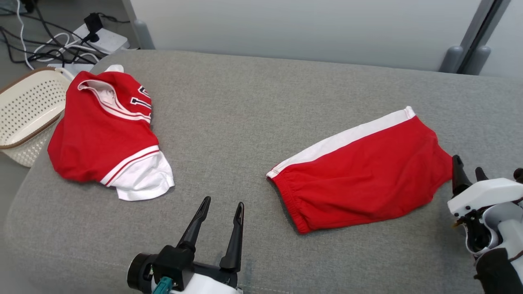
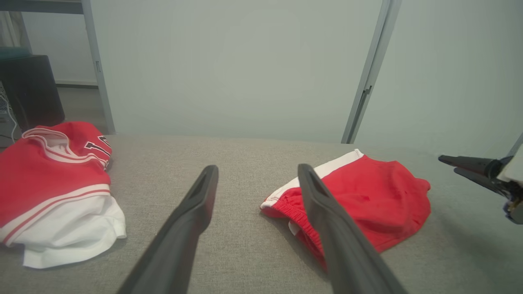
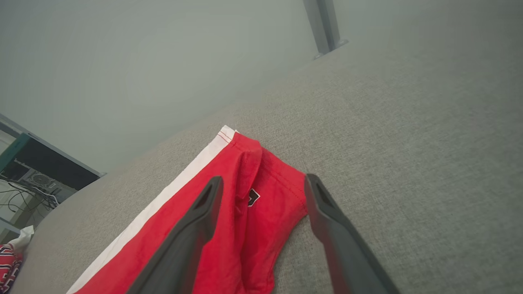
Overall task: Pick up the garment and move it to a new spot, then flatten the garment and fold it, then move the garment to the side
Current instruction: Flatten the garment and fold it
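Note:
Two garments lie on a grey padded surface (image 1: 245, 122). Red shorts (image 1: 367, 171) with a white side stripe rest flat at the right, elastic waistband at their left end. A red jersey (image 1: 102, 130) with white trim lies crumpled at the left. My left gripper (image 1: 224, 202) hovers open over bare fabric between them, nothing in its jaws. From its wrist, my left gripper (image 2: 258, 167) sees the jersey (image 2: 45, 175) left and the shorts (image 2: 376, 200) right. My right gripper (image 1: 467, 164) is open just beside the shorts' right end; in its wrist view my right gripper (image 3: 263, 179) straddles the hem of the shorts (image 3: 245, 228).
A cream perforated basket (image 1: 28, 110) sits off the surface's left edge. A white power strip (image 1: 102, 38) with tangled cables lies on the floor behind it. A pale wall and grey posts (image 1: 470, 53) stand at the back. My right gripper (image 2: 449, 164) also shows at the left wrist view's right edge.

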You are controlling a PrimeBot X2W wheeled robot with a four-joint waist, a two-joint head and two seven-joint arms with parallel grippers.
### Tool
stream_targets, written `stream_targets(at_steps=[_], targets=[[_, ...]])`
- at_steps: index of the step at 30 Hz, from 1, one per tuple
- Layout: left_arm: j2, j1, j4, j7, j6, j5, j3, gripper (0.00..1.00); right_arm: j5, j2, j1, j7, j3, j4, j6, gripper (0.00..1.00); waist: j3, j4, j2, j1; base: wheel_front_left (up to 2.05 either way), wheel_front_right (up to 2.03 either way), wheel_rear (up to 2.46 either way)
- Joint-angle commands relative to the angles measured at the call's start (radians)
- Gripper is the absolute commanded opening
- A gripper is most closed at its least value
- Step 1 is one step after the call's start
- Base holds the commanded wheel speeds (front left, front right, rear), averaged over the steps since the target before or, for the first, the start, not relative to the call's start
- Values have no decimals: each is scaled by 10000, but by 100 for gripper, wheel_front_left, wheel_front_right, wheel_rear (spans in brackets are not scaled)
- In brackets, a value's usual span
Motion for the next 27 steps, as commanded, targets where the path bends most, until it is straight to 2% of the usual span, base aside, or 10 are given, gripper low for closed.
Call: stream_targets(at_steps=[1,9,14,25,27], targets=[[5,-505,-300,-59,89,132,242,100,105,-178,-408,76,176,45,0,100,309,318,0,0,0,0,0],[5,-900,-308,-59,182,12,-80,100,197,-738,-1799,452,107,1714,0,100,1105,849,0,0,0,0,0],[5,-1223,-302,-59,222,-2,-284,100,-259,-1097,-2434,591,223,2516,0,100,1548,1065,0,0,0,0,0],[5,-1602,-232,-59,312,3,-520,100,-495,-904,-2797,1446,108,2821,0,100,1801,1224,0,0,0,0,0],[5,-1614,-194,-59,307,1,-538,100,-533,-883,-2773,1555,125,2830,0,28,1764,1230,0,0,0,0,0]])
